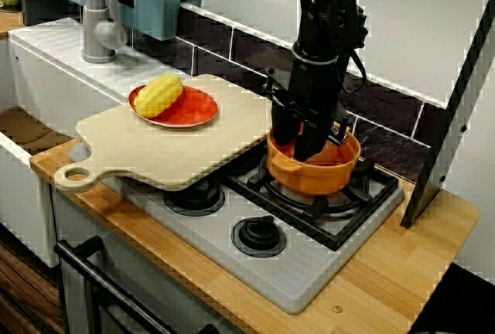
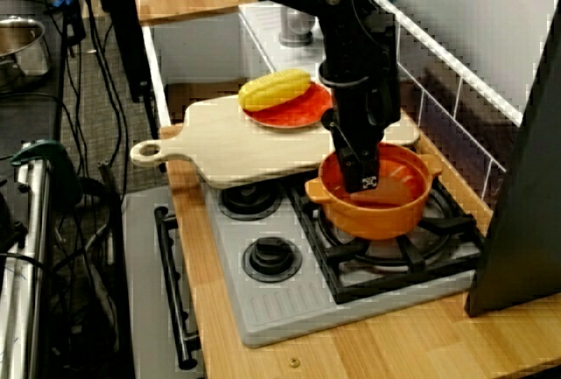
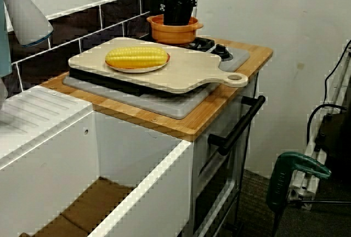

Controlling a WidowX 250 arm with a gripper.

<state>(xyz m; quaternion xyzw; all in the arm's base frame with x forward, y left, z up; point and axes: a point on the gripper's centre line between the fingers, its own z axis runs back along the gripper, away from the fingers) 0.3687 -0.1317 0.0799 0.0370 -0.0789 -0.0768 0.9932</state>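
Front view: hand (image 1: 311, 151) inside orange pot (image 1: 313, 180)

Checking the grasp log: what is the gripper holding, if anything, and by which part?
Cannot tell: the gripper sits inside the orange pot, fingertips hidden.

Dark glossy tiles (image 1: 232, 52) with pale grout back the wooden desk (image 1: 402, 264); a plain white wall (image 1: 418, 17) rises above. A white sink unit (image 3: 126, 160) adjoins the desk. Cables (image 2: 105, 72) trail over the dark grey floor (image 2: 83, 146).
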